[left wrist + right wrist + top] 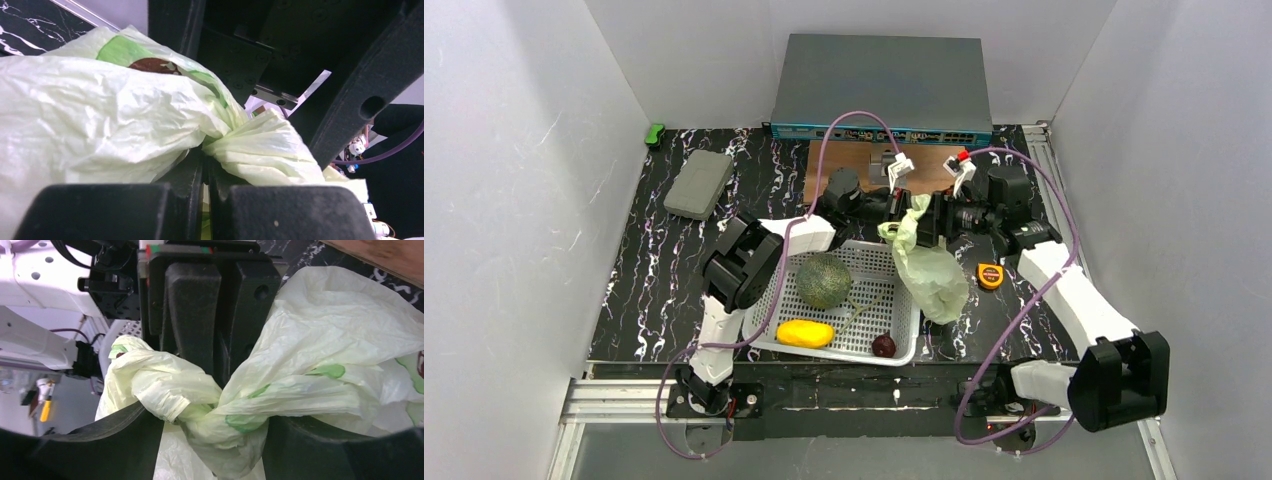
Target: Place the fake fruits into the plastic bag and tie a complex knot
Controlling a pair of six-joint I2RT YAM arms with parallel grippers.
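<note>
The pale-green plastic bag (932,272) with avocado prints hangs over the right rim of the white basket (864,345), and its neck is twisted into a knot (220,412). My left gripper (902,212) is shut on a bunched strand of the bag (100,115); its jaws (205,160) stand almost together. My right gripper (936,218) faces it, with its fingers (135,440) apart on either side of the knot. The green melon (824,281), the yellow mango (805,333) and the dark red plum (884,346) lie in the basket. The grapes, banana and red fruit are not in view.
A yellow tape measure (991,275) lies right of the bag. A grey block (698,184) sits at the back left, with a small green object (655,133) beyond it. A grey network switch (881,90) and a wooden board (854,165) are at the back.
</note>
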